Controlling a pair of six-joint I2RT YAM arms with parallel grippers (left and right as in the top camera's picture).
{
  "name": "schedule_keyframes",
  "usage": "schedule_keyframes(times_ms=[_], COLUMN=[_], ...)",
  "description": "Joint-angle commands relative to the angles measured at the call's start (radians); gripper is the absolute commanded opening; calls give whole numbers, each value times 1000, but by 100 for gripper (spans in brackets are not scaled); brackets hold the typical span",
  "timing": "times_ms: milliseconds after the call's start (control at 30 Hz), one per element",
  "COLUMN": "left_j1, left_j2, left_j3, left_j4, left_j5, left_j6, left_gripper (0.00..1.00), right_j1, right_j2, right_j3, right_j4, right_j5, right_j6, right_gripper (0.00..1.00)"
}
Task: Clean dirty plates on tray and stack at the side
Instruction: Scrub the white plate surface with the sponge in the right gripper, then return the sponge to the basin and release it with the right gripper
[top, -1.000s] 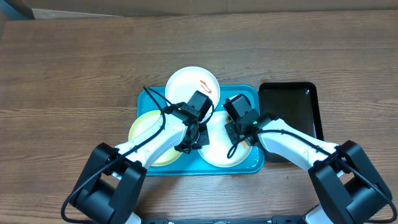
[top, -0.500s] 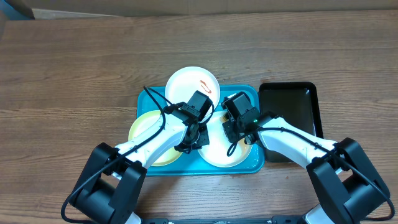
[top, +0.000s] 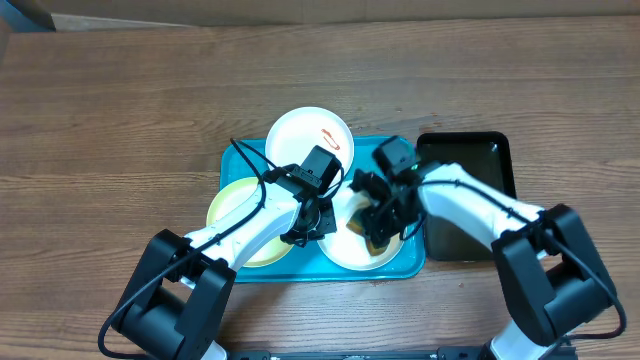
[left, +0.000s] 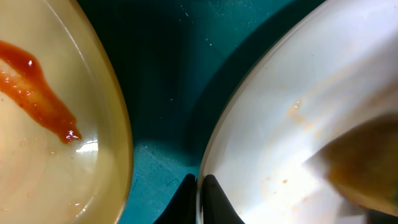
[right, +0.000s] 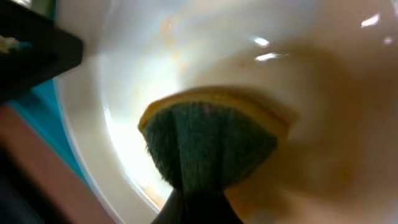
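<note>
While pinching the white plate (left: 298, 124) by its thin rim on the turquoise tray (left: 174, 74) in the closed left gripper (left: 198, 190) and scrubbing with the sponge (right: 211, 143) clamped in the right gripper (right: 196, 210), risk pressing too hard and skidding it free against the yellow-green plate (left: 50, 155).

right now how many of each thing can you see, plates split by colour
white plates: 2
yellow-green plate: 1
blue tray: 1
black tray: 1
sponge: 1
total: 6
</note>
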Motion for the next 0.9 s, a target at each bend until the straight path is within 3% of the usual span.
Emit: schedule_keyframes(times_ms=[0,200,400,633,867], left_j1=[4,4,4,4,4], left_j2=[10,10,10,10,10], left_j3=[6,6,6,6,6], left_j4=[-8,-10,-9,-6,-7], left_j5=[-16,-16,-15,-15,-15], left_j6=[19,19,19,19,19], left_gripper=[6,6,10,14,19], right_j1=[-77,-230,-380,-417,-414], right_j2=[-7,-7,-7,-6,-6], right_j3=[143,297,292,214,61], right_j4=[-74,-258,-271,-199,-33], right_j5=[-161,-138,76,386,413], right_j6=[-92,-108,84,259,266], right_gripper=[4,4,4,4,4])
